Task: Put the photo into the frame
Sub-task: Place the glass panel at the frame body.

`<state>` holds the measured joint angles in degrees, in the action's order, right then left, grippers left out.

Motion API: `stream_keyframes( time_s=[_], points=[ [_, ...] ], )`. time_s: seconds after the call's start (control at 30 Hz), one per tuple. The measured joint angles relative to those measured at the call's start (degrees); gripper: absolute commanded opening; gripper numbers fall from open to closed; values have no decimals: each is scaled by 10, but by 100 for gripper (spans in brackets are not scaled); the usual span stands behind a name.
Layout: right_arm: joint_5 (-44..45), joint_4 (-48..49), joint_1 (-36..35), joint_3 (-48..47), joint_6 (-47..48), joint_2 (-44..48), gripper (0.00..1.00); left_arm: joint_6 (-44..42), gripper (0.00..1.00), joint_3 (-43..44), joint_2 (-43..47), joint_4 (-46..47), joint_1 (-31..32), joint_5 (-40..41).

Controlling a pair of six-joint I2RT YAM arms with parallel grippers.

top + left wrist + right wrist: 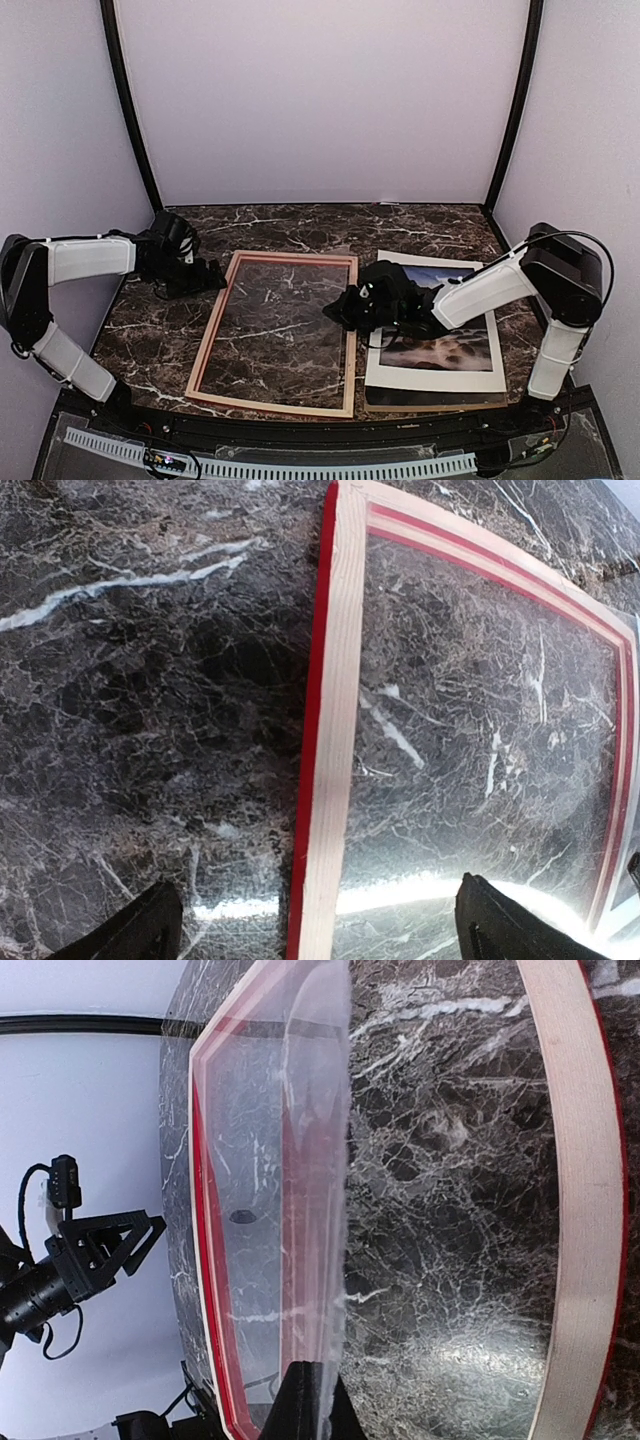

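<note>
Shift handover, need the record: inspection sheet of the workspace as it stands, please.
Surface: dark marble table.
Job's things: frame flat, pale back up; photo right of it, not in frame.
Clutter: white mat around photo, brown board beneath; clear sheet over frame, one edge raised.
Grippers: left gripper jaws open, over frame's left rail; right gripper jaws shut on clear sheet.
Cables: black cable looped by right arm.
Surroundings: white walls, black posts.

White shells, black joints on the left arm (pixel 88 258) and the right arm (pixel 487 290). A thin black cable (pixel 575 234) loops over the right elbow.
</note>
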<state>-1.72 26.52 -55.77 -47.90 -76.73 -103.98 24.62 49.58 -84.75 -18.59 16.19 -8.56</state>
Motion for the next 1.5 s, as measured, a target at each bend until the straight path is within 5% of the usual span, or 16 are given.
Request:
stream_keyframes(
  time_s=[0.23, 0.77, 1.2, 1.5],
  points=[
    [-2, -5, 0, -10, 4, -12, 6, 6, 98, -11, -13, 11, 19, -7],
    [-13, -62, -2, -43, 27, -25, 42, 16, 98, -30, -5, 33, 38, -6],
    [-10, -142, -5, -93, 52, -40, 54, 54, 98, -38, 44, 133, 131, -35],
    [3, -169, -5, -94, 69, -36, 59, 117, 95, -63, -14, 244, 187, -78]
  ],
)
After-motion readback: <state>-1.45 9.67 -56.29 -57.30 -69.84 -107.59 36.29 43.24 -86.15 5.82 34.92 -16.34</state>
